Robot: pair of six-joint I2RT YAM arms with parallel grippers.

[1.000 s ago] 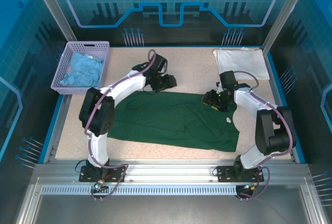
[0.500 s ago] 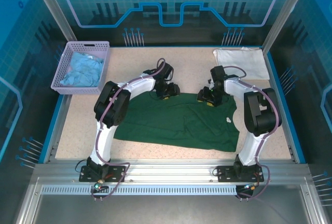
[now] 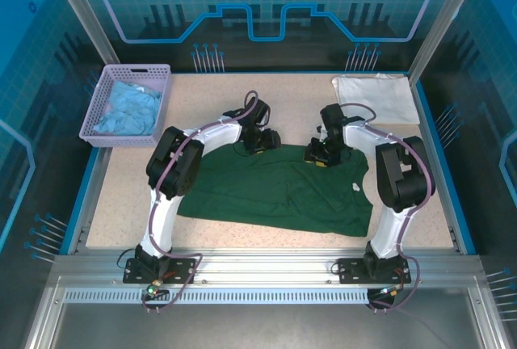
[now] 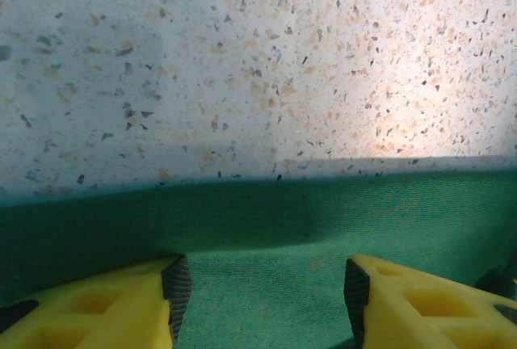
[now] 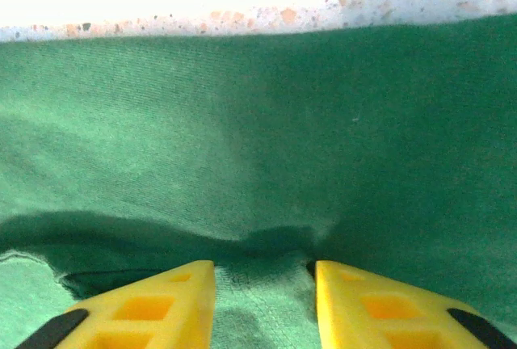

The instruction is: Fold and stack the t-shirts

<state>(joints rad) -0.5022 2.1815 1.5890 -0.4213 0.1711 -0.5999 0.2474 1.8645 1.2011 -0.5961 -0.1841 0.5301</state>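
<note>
As seen from the top external camera, the green t-shirt is laid part-folded over the middle of the tabletop and reaches toward its near edge. Its white neck label is turned toward the right edge. The white t-shirt is laid folded in the far right corner, and a basket of blue cloth is set in the far left corner. The left gripper and the right gripper are placed on the far hem of the green t-shirt, near each other. Compared with a second earlier, the right gripper is displaced slightly to the left and down, to the hem, while the left gripper is brought down onto it.

From the left wrist, the left gripper is shown well open. Its fingers are set on green cloth just inside the hem, and nothing is held.

From the right wrist, the right gripper is shown with its fingers set closer together than the left's, and a ridge of cloth is puckered between them. Whether that cloth is yet pinched cannot be told.

The far hem is judged to be in the course of being grasped, so that it may be drawn toward the near edge. The sides and sleeves are already folded in, and stacking with the white t-shirt is left to do.
</note>
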